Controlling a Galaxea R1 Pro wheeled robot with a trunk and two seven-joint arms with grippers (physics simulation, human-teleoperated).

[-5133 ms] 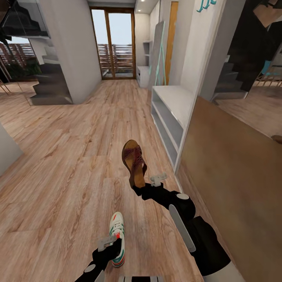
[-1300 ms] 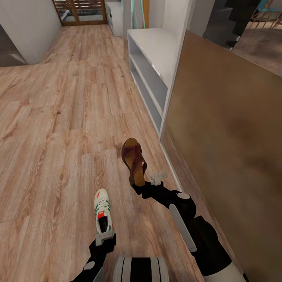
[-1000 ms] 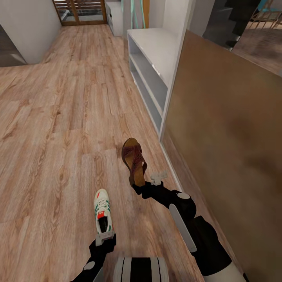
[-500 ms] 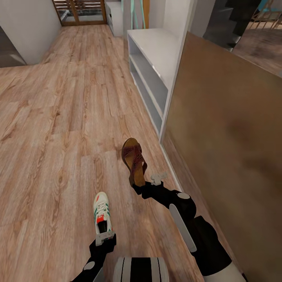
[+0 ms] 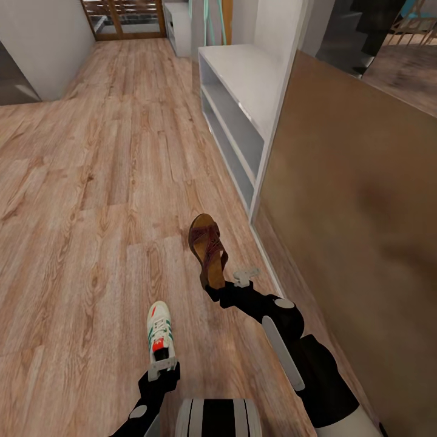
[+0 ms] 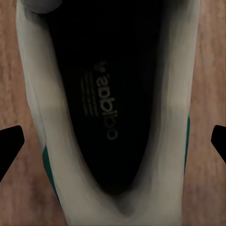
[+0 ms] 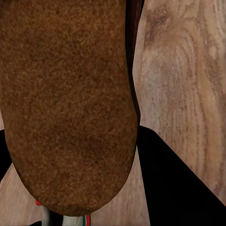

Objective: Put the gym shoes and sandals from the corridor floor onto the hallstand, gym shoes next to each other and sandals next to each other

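One gym shoe (image 5: 159,329), white with green stripes and a red tongue, lies flat on the corridor floor (image 5: 91,200), toe pointing away. My left gripper (image 5: 162,366) is open at its heel. In the left wrist view the black fingertips (image 6: 9,146) stand apart from the gym shoe (image 6: 113,117) on both sides. My right gripper (image 5: 220,284) is shut on the heel of a brown sandal (image 5: 206,247), held up above the floor; its tan sole (image 7: 66,103) faces the right wrist camera. The hallstand (image 5: 178,24) is the white two-shelf bench along the right wall.
A long white two-shelf bench (image 5: 240,79) runs along the right wall ahead of me. A large brown panel (image 5: 352,200) stands close on my right. A grey wall (image 5: 42,42) closes the far left, and a wood-framed glass door (image 5: 124,18) ends the corridor.
The camera has crept forward, so floor and bench slid slightly down the picture. Five seconds ago the gym shoe lay on the floor under the left gripper; it still lies flat. The sandal stays in the right gripper.
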